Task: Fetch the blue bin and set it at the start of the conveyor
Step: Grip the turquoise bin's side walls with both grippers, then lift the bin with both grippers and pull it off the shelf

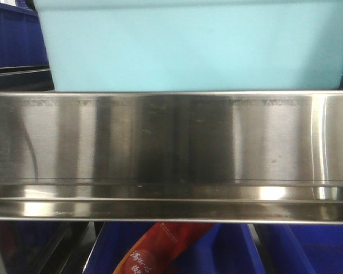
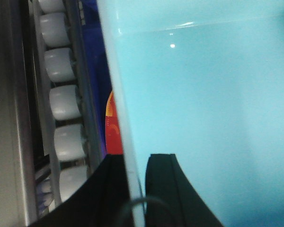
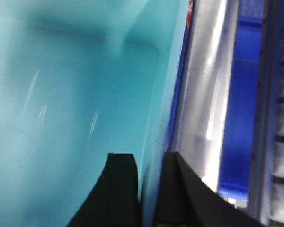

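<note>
The blue bin [image 1: 194, 45] is a pale aqua tub that fills the top of the front view, just behind and above the steel rack rail [image 1: 171, 154]. In the left wrist view my left gripper [image 2: 135, 163] is shut on the bin's left wall [image 2: 125, 118], one black finger inside and one outside. In the right wrist view my right gripper [image 3: 149, 163] is shut on the bin's right wall [image 3: 163, 104] the same way. The bin's inside [image 2: 208, 118] looks empty. The conveyor start is out of view.
Dark blue ribbed crates [image 1: 11, 34] stand behind the bin and below the rail [image 1: 308, 251]. A red printed packet [image 1: 160, 248] lies in the lower crate. White rack rollers [image 2: 61, 99] run along the left; a steel upright [image 3: 206, 94] and blue crate [image 3: 239, 109] stand right.
</note>
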Tool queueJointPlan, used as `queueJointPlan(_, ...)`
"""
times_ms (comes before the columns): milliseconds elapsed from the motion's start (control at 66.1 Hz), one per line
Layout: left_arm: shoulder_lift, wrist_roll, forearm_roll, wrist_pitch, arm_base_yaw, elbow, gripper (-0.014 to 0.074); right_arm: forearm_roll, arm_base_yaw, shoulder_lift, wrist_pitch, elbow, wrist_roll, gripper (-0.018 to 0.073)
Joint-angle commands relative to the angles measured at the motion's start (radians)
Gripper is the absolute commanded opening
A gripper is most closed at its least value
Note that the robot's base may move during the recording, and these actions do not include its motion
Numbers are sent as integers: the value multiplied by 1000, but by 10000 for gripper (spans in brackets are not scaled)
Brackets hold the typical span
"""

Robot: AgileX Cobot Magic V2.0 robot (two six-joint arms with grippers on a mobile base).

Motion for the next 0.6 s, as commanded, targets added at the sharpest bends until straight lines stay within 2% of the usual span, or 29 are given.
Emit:
queueJointPlan(0, -94, 7, 8, 19, -11, -13, -111, -20, 2, -89, -11, -9, -16, -153)
queueJointPlan(197, -227, 7, 8, 84, -21, -13, -111, -20, 23, -245, -11, -9, -16, -153)
queueJointPlan(393, -357, 7, 16, 85, -23, -13, -111, -3, 53, -381, -11, -9, -16, -153)
queueJointPlan(590, -392, 7, 48, 85, -23, -13, -111, 1, 53, -424, -10, -9, -16, -153)
